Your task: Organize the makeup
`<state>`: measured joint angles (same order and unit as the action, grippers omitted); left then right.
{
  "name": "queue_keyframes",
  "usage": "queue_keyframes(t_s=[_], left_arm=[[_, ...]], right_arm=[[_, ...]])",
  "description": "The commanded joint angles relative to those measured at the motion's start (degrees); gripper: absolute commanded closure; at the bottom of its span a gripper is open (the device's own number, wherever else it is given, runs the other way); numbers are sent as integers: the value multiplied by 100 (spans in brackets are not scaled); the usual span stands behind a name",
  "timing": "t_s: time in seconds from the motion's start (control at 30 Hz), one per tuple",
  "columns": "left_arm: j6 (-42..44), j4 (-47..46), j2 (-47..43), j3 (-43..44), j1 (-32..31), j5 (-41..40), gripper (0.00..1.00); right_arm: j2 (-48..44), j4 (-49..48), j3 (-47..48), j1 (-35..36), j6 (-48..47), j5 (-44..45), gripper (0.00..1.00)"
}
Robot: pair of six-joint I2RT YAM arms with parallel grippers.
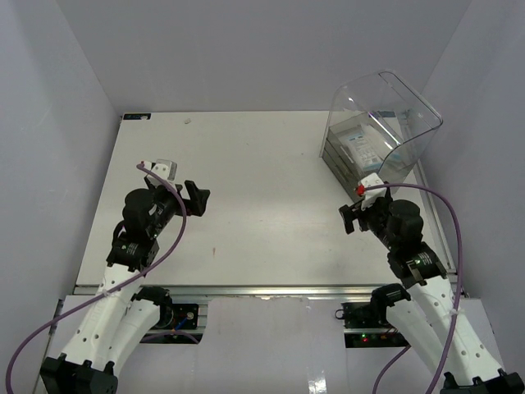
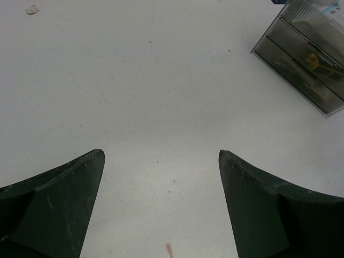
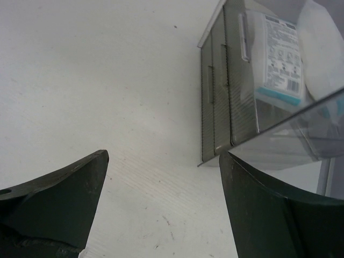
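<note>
A white-blue packet (image 1: pixel 361 146) lies on top of the drawer unit, under the clear domed-lid box (image 1: pixel 384 115) at the back right; it also shows in the right wrist view (image 3: pixel 277 59). The smoky drawers (image 3: pixel 217 91) below it are shut. A dark-gold piece (image 2: pixel 314 62) shows dimly through a drawer front. No palettes or compact are in view. My left gripper (image 1: pixel 197 197) (image 2: pixel 160 152) is open and empty over bare table at the left. My right gripper (image 1: pixel 353 215) (image 3: pixel 164 154) is open and empty, just in front of the box's near corner.
The white table (image 1: pixel 246 164) is walled in on the left, back and right. A small scrap (image 2: pixel 32 9) lies near the back edge. A reddish mark (image 2: pixel 170 250) is on the table in front of the left gripper.
</note>
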<state>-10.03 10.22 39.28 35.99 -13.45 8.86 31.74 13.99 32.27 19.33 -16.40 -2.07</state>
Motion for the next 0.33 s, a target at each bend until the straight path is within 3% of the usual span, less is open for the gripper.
queue_keyframes(t_s=[0.0, 0.3], left_arm=[[53, -143, 41, -14, 17, 371, 2], [63, -134, 58, -4, 11, 406, 2]], right_arm=[[-473, -461, -198, -289, 460, 75, 10], [-445, -547, -243, -368, 724, 416, 10]])
